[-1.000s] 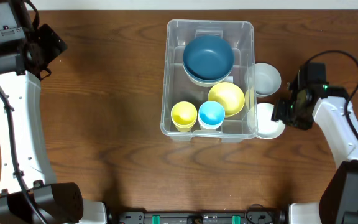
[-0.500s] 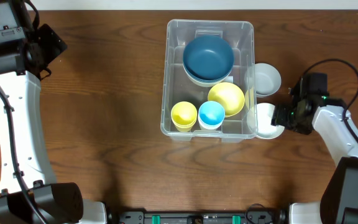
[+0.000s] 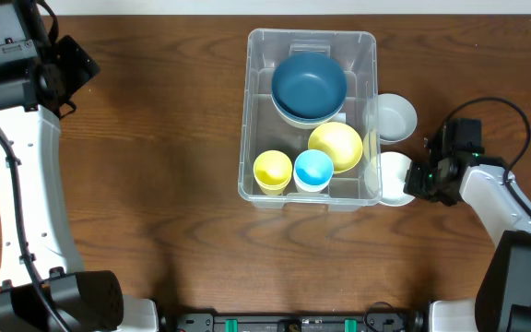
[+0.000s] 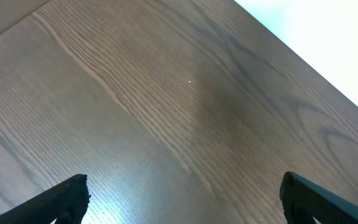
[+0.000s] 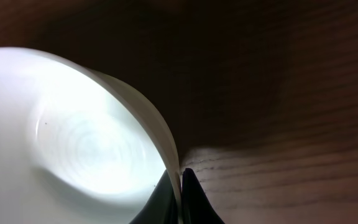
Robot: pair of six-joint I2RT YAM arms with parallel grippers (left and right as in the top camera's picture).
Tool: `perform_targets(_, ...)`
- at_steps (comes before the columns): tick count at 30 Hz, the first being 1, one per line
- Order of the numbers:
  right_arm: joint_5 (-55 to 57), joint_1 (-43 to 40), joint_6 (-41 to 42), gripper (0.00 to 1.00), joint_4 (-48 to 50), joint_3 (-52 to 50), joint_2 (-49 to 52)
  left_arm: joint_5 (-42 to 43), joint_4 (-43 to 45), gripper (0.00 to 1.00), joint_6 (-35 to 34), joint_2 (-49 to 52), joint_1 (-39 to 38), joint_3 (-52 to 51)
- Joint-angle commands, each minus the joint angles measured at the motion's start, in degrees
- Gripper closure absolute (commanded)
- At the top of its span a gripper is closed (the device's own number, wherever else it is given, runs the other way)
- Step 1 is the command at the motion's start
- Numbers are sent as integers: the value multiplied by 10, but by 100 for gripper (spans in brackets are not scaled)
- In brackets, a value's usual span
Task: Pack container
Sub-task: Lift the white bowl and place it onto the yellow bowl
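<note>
The container (image 3: 245, 120) stands on the tabletop (image 3: 155, 184), bowls (image 3: 310, 85) inside. The right gripper (image 5: 180, 185) is clamped on the rim of a white bowl (image 3: 391, 178) just right of the container; the left gripper (image 4: 188, 196) gapes wide, well left of it

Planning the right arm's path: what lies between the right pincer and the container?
Only the white bowl, whose rim the right pincer is shut on; it sits close beside the container's right wall. The overhead view shows this.
</note>
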Motion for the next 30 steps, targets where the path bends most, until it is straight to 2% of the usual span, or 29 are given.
perform_targets(1, 7, -18, -1, 99, -22, 8, -2, -7, -1, 2, 8, -3, 2, 3)
perform_targets(7, 24, -77, 39, 99, -99, 49, -62, -7, -1, 2, 8, -3, 2, 3)
perform_targets(14, -39, -79, 54, 99, -111, 95, -224, -7, -1, 2, 8, -3, 2, 3)
perform_targets(17, -51, -49, 54, 99, -123, 131, -272, -7, -1, 2, 8, -3, 2, 3)
perform_targets(21, -31, 18, 55, 99, -138, 184, -287, -7, -1, 2, 8, -3, 2, 3)
perform_targets(30, 52, 165, 58, 99, -133, 255, -194, -7, -1, 2, 8, -3, 2, 3)
